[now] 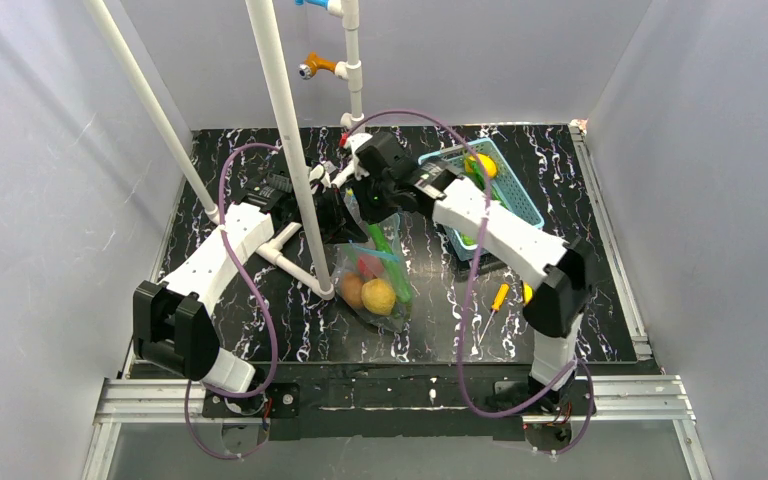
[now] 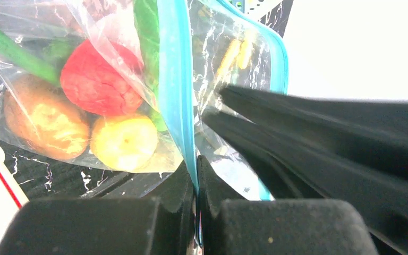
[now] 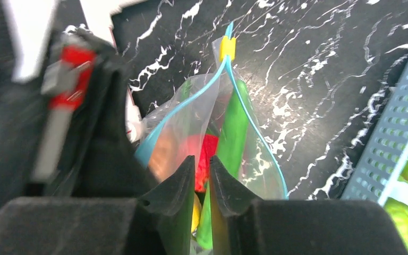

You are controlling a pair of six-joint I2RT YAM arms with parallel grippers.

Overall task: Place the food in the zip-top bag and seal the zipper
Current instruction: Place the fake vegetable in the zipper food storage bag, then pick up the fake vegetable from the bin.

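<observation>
Both grippers sit at the mouth of the zip-top bag, mid-table with the food inside: left gripper pinches the zipper, right gripper is nearly closed (on nothing), and the gaping strip runs straight away from it to a yellow slider.

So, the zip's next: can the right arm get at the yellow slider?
Probably yes: the slider sits exposed at the far end of the zipper. And the right gripper looks empty, so it has nothing to let go of first.
</observation>
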